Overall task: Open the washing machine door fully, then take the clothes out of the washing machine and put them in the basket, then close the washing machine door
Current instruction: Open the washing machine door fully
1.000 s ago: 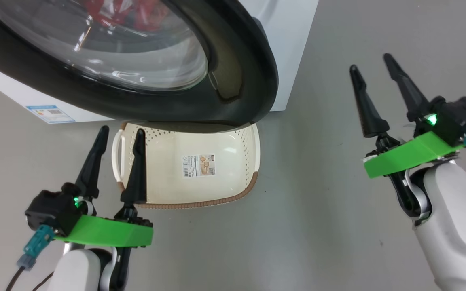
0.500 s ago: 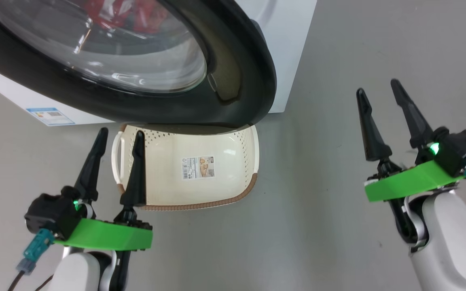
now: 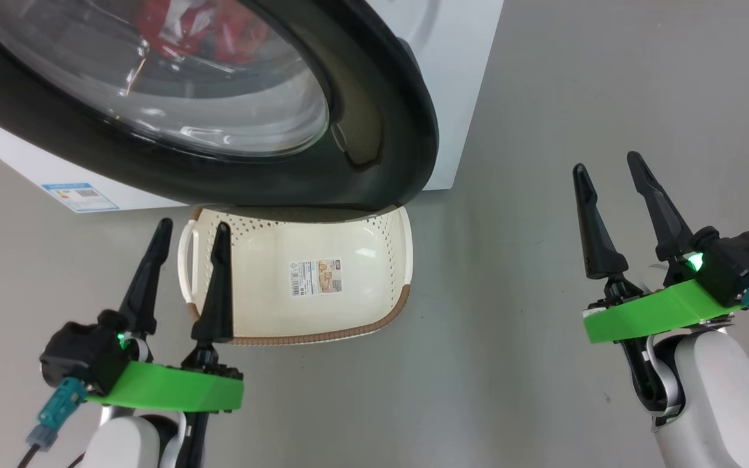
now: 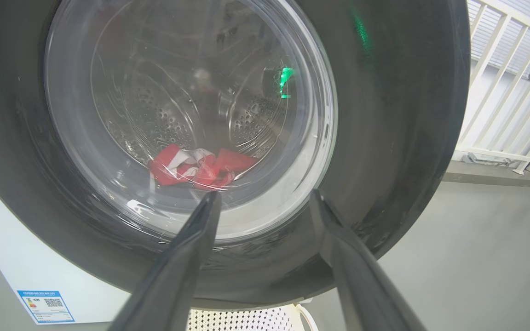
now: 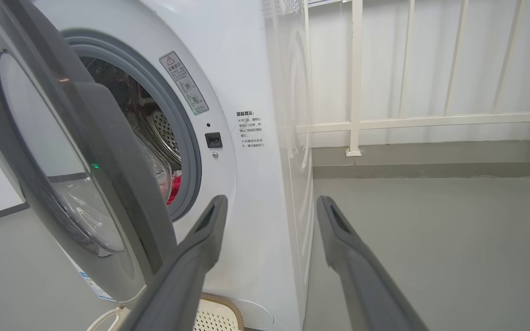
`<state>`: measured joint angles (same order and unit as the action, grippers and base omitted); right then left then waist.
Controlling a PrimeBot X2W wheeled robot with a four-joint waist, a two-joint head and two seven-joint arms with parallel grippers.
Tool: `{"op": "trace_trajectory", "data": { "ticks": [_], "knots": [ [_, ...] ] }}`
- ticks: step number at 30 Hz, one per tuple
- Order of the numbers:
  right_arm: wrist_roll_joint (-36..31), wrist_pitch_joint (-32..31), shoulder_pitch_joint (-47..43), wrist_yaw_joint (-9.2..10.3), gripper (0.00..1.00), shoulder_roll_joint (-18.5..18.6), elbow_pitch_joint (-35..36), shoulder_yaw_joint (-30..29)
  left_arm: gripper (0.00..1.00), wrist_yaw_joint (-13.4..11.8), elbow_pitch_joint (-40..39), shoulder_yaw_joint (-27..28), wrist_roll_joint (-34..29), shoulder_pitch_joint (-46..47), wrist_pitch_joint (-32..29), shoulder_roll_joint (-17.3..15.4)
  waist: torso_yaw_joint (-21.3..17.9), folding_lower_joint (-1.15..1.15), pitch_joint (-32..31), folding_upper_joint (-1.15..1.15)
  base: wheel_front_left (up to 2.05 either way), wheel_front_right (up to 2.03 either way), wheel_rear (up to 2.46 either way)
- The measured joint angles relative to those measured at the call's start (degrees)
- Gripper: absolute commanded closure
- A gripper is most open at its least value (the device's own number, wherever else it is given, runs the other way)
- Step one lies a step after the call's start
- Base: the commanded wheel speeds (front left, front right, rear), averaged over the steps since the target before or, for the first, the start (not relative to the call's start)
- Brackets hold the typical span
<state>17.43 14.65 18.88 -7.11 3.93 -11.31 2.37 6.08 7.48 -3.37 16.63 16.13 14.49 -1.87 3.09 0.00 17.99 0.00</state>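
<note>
Head view. Looking down on the floor (image 3: pixel 517 312) before the washer (image 3: pixel 459 78). Showing the basket (image 3: pixel 322 338) sitting on that floor just before the washer, with the door (image 3: pixel 387 130) swung partly out and overhanging its far side. Showing the left gripper (image 3: pixel 194 226) at lower left, fingers (image 3: pixel 147 286) spread wide and gripping nothing, one finger overlapping the basket's left end in the picture, contact not being tellable. Showing the right gripper (image 3: pixel 607 164) at right, well apart from the washer, fingers likewise spread wide over bare floor, gripping and touching nothing. Glimpsing the clothes (image 3: pixel 231 36), red and white, through the door glass.

Left wrist view. Looking along both wide-set fingers at the door glass, with the clothes lying at the bottom of the perforated drum (image 4: pixel 164 124) behind it.

Right wrist view. Looking past the door's edge, standing ajar from the washer front, into the gap beside the grey ring (image 5: pixel 191 151).

Labels. Carrying a printed label (image 3: pixel 316 277) with barcode and small picture on the basket's bottom, print being too small for reading. Bearing a blue-edged sticker (image 4: pixel 46 305) with a QR code low on the washer front, a warning sticker (image 5: pixel 184 82) with a red triangle beside the ring, and a block of Chinese print (image 5: pixel 250 129) next to the latch (image 5: pixel 213 139), too small for sure reading.
</note>
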Motion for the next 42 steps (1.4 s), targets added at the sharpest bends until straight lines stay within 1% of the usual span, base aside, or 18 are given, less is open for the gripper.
{"op": "trace_trajectory", "data": {
  "ticks": [16, 17, 18, 19, 20, 21, 28, 33, 35, 40, 42],
  "knots": [
    [-0.2, 0.0, 0.0, 0.01, 0.00, -0.2, 0.0, 0.2, 0.00, 0.0, 0.0, 0.5, 0.0, 0.0, 0.0, 0.0, 0.1, 0.00, 0.2, 0.00, 0.00, 0.00, 0.00],
    [-0.1, 0.0, 0.0, 0.01, 0.42, -0.1, 0.0, 0.3, 0.00, 0.0, 0.0, 0.5, 0.0, 0.0, 0.0, 0.0, 0.2, 0.00, 0.3, 0.00, 0.00, 0.00, 0.00],
    [0.2, 0.0, 0.0, 0.00, 0.57, -0.1, -0.1, 0.5, 0.00, 0.0, 0.0, 0.5, 0.0, 0.0, 0.0, 0.0, 0.3, 0.00, 0.4, 0.00, 0.00, 0.00, 0.00],
    [0.2, 0.0, 0.0, 0.00, 0.79, -0.1, -0.3, 0.7, 0.00, 0.0, 0.0, 0.5, 0.0, 0.0, 0.0, 0.0, 0.3, 0.00, 0.4, 0.00, 0.00, 0.00, 0.00],
    [0.2, 0.0, 0.0, 0.00, 0.97, 0.0, -0.5, 0.9, 0.00, 0.0, 0.0, 0.4, 0.0, 0.0, 0.0, 0.0, 0.4, 0.00, 0.4, 0.00, 0.00, 0.00, 0.00],
    [0.2, 0.0, 0.1, 0.00, 1.00, 0.1, -0.7, 1.0, 0.00, 0.0, 0.0, 0.4, 0.0, 0.0, 0.0, 0.0, 0.5, 0.00, 0.4, 0.00, 0.00, 0.00, 0.00],
    [1.5, 0.0, 1.4, 0.01, 1.00, 0.3, -3.6, 1.7, 0.00, 0.0, 0.0, 0.3, 0.0, 0.0, 0.0, 0.0, 0.7, 0.00, 0.5, 0.00, 0.00, 0.00, 0.00],
    [6.2, 0.0, 5.5, 0.00, 1.00, 0.3, -8.4, 2.7, 0.00, -0.1, 0.0, 0.2, 0.0, 0.0, 0.0, 0.0, 0.7, 0.00, 0.6, 0.00, 0.00, 0.00, 0.00],
    [11.6, 0.0, 7.7, 0.01, 1.00, 0.2, -11.2, 3.9, 0.00, -0.1, 0.0, 0.0, 0.0, 0.0, 0.0, 0.0, 0.8, 0.00, 0.6, 0.00, 0.00, 0.00, 0.00],
    [29.6, -0.1, 14.0, 0.01, 1.00, 0.2, -17.0, 8.0, 0.00, -0.1, 0.0, -0.3, 0.0, 0.1, 0.0, 0.0, 1.2, 0.00, 0.6, 0.00, 0.00, 0.00, 0.00],
    [37.0, -2.2, 16.7, 0.01, 1.00, 0.5, -18.0, 9.9, 0.00, -0.1, 0.1, -0.4, 0.2, 0.1, 0.0, 0.0, 1.4, 0.00, 0.6, 0.00, 0.00, 0.00, 0.00]
  ]
}}
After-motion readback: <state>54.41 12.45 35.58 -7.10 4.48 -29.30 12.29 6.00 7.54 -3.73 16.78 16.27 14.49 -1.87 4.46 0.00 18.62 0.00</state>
